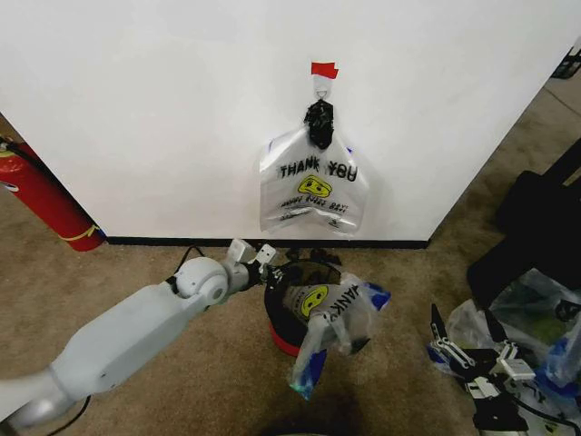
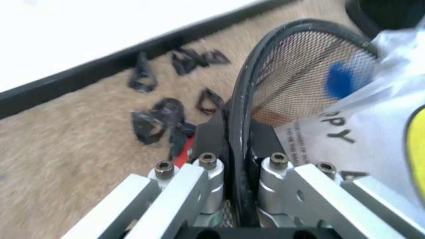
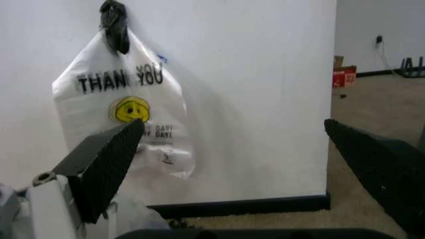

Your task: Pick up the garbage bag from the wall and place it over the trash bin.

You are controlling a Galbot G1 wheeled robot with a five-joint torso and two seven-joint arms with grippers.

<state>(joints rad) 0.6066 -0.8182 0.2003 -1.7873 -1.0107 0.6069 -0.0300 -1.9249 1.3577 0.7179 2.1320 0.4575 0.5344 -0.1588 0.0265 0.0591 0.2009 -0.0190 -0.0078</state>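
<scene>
Left gripper (image 2: 240, 149): fingers (image 2: 211, 137) closed together on the rim of the small round black wire-mesh trash bin with a red base (image 1: 289, 329), one finger outside the mesh wall, the other inside, as the left wrist view shows. In the head view the left gripper (image 1: 272, 261) sits at the bin's rim on the robot's left side, the grey arm reaching in from the lower left.

Thin translucent-white plastic garbage bag with black lettering, a yellow smiley and blue patches (image 1: 331, 322): draped over the bin's mouth and spilling down its right side onto the tan carpet floor (image 1: 182, 400). Bag (image 2: 371, 124) lies against the inside of the mesh, just beside the clamped rim.

Right gripper (image 1: 472, 359): low at the robot's right, well apart from the bin, fingers (image 3: 106, 164) spread wide with nothing between them.

On the white wall (image 1: 136, 109) a second "THANK YOU" smiley bag (image 1: 313, 186) hangs from a hook under a red tape strip (image 1: 324, 69). Black scraps (image 2: 166, 119) lie on the carpet by the black baseboard (image 2: 66, 84). Red fire extinguisher (image 1: 45, 200) stands at the far left.
</scene>
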